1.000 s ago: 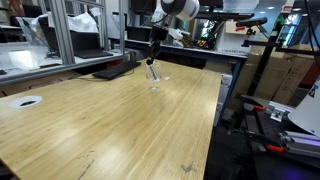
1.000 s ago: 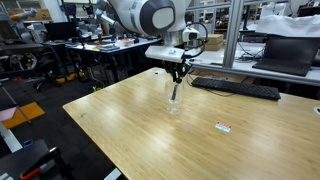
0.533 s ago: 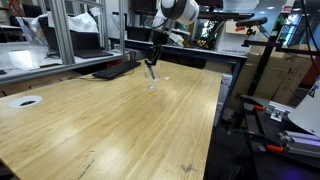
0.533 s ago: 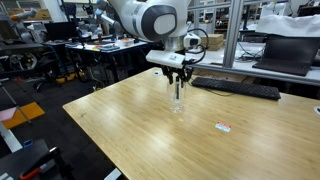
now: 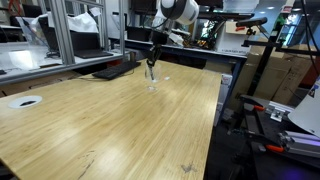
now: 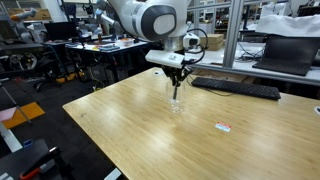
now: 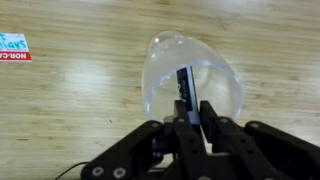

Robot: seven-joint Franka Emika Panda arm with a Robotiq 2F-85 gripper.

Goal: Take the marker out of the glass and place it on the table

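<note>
In the wrist view the hand (image 7: 196,122) sits directly above the glass (image 7: 160,72). Its two fingers are drawn close together on the upper end of the marker (image 7: 183,88) and appear to pinch it, with no gap visible on either side. The dark shaft of the marker runs down inside the glass, so the marker is not yet out. Whether its lower end touches the base cannot be told. The glass stands upright on the worktop (image 7: 80,120). A small red-and-white label (image 7: 12,48) lies on the wood well apart from it. In an exterior view the hand (image 6: 177,82) hangs vertically just above the glass (image 6: 177,104), toward the far side of the worktop. A black keyboard (image 6: 235,88) lies beyond. By judgement, the step in hand is extraction: the grasp is made and the lift is not complete. The next move calls for a straight vertical rise until the marker's lower end clears the rim. The shaft should be kept off the wall so that the light glass is neither tipped nor dragged. The hand should then travel sideways to bare wood near the glass, descend, lay the marker flat and spread the fingers.
</note>
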